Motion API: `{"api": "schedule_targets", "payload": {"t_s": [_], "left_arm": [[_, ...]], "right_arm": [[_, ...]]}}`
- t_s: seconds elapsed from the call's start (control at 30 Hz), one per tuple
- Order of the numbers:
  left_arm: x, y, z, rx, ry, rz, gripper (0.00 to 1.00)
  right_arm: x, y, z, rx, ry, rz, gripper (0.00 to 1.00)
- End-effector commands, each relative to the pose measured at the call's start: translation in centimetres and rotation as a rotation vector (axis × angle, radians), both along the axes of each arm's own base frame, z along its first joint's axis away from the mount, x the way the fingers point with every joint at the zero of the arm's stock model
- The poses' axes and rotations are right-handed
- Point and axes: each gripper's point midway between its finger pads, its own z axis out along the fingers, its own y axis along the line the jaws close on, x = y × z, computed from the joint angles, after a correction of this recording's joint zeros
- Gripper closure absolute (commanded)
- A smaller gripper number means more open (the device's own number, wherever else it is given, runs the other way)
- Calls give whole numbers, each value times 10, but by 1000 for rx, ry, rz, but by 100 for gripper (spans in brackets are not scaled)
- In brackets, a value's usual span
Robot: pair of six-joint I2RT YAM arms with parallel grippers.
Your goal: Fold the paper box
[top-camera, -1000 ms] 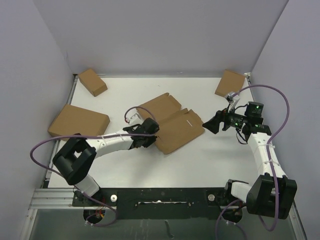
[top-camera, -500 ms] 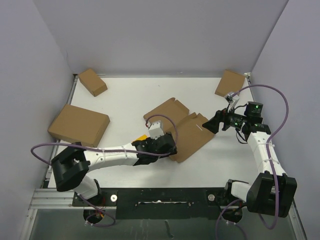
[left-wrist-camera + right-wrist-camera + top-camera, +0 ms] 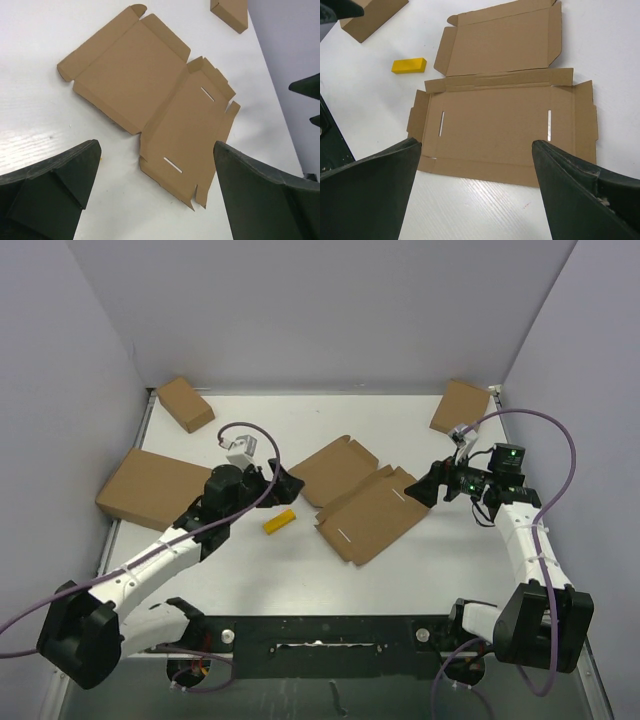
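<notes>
Two grippers flank the paper box (image 3: 362, 508), which lies unfolded and flat on the white table (image 3: 430, 570), inner face up. Its plain lid panel forms the far half; the near half is the base panel, cut with two narrow slots and edged with low side flaps and tabs. Off the box's left side hangs the left gripper (image 3: 288, 483), its fingers spread wide and holding nothing; its wrist view looks down on the whole box between them. At the box's right corner is the right gripper (image 3: 415, 488), likewise released and empty, with the sheet lying between its fingers in its own view; whether it touches the cardboard I cannot tell. A yellow block (image 3: 279, 521) lies on the table just left of the box, apart from it. Farther left of the box sit a large closed carton (image 3: 157, 487) and a small closed carton (image 3: 184, 403); a third carton (image 3: 460, 405) sits beyond the box's right corner.
</notes>
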Motion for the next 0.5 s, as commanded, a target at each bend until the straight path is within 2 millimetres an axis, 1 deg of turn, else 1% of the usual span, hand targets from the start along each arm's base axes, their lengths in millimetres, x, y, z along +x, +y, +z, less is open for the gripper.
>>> {"api": "schedule_targets", "payload": {"t_s": [0.0, 0.13, 0.2, 0.27, 0.33, 0.4, 0.43, 0.47], "left_arm": [[12, -7, 21, -167, -33, -132, 3], [38, 1, -4, -254, 115, -74, 8], [51, 3, -14, -278, 158, -34, 19], [66, 7, -29, -287, 213, 52, 26], [79, 15, -49, -286, 296, 171, 31], [86, 19, -69, -283, 376, 250, 33], [90, 20, -76, -288, 406, 279, 36], [95, 19, -80, -293, 425, 299, 37]], "right_arm": [[4, 3, 13, 3, -60, 32, 2], [5, 3, 12, 3, -59, 30, 2], [5, 3, 12, 3, -58, 30, 2], [5, 3, 12, 2, -58, 31, 2], [5, 3, 12, 1, -58, 30, 2], [6, 3, 12, 0, -59, 29, 2], [6, 2, 12, -1, -60, 28, 2], [6, 2, 12, -2, -60, 27, 2]]}}
